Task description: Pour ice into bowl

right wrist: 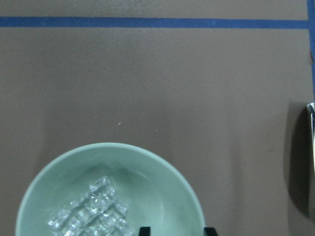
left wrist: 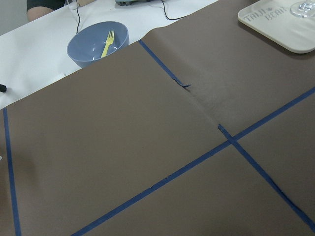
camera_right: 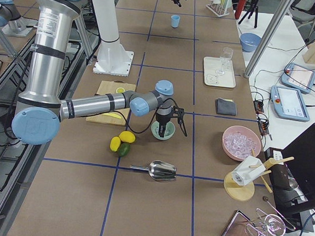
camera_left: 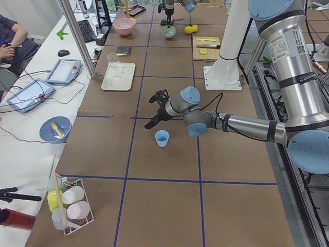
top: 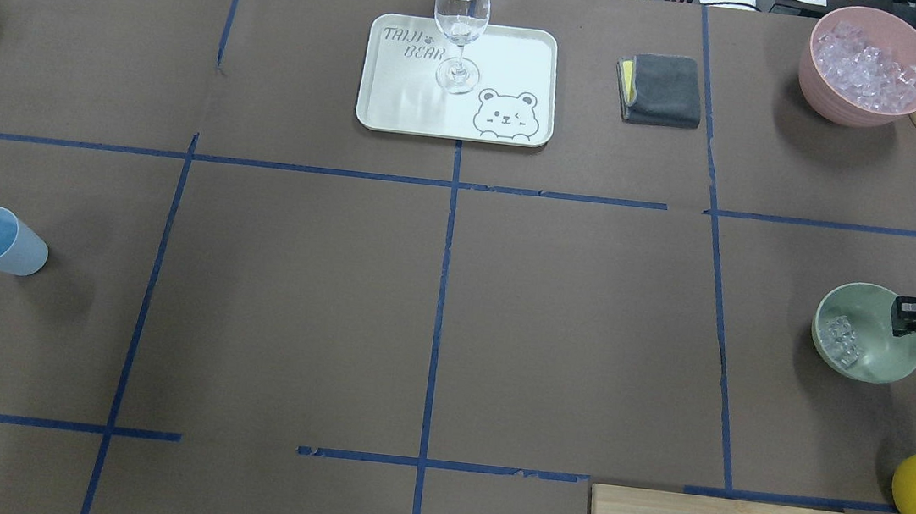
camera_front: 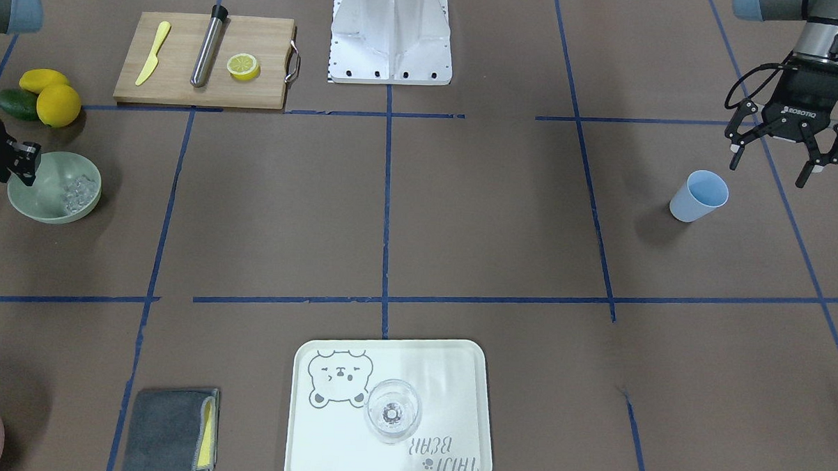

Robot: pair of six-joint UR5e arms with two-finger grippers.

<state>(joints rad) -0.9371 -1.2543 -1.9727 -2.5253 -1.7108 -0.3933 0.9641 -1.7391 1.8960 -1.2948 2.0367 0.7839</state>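
Ice [camera_front: 79,192] sits in the bowl [camera_front: 43,208] by the open, empty right hand [right wrist: 176,231] (ROBOTIQ-marked left hand [camera_front: 772,168] likewise).

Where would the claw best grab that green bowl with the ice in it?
By the thin rim, from above, one finger inside, one outside. The bowl looks too wide to straddle, and the ice lies to one side, leaving the wall nearest the right gripper bare.

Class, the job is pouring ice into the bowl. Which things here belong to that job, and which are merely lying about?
Job: ice, pink tub, green bowl, probably the blue cup.
Lying about: cutting board, lemon half, wine glass, tray, grey cloth.
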